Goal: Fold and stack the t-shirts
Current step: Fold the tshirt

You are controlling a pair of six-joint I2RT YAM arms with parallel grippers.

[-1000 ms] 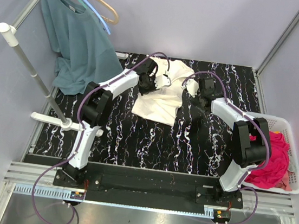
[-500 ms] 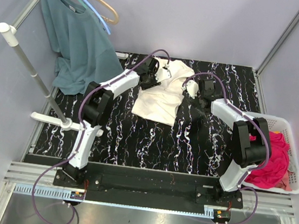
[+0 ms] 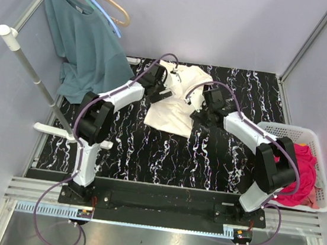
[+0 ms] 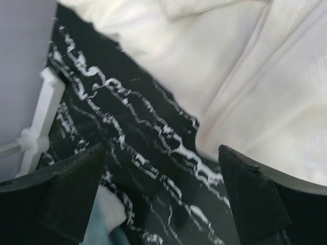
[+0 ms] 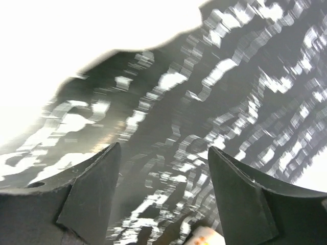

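Observation:
The cream t-shirt [image 3: 178, 103] lies partly folded at the back middle of the black marbled table [image 3: 148, 150]. My left gripper [image 3: 162, 90] hovers at its upper left edge, and the left wrist view shows the gripper [image 4: 161, 204] open over bare table with the cream t-shirt [image 4: 245, 76] just beyond the fingers [image 4: 255, 199]. My right gripper [image 3: 199, 112] sits at the shirt's right edge. In the blurred right wrist view the gripper [image 5: 163, 189] is open and empty, the cream cloth [image 5: 76, 30] at top left. The pink t-shirt [image 3: 301, 169] lies bundled in the basket.
A white basket [image 3: 287, 132] stands at the table's right edge. A teal shirt [image 3: 86, 47] hangs from a hanger on the white rack [image 3: 32, 70] at the left. The rack's foot [image 4: 41, 117] rests on the table's left side.
Both grippers have let go of the cream shirt, whose lifted parts now lie flat. The left gripper opened wide and drew back left. The right one opened further and moved left and down.

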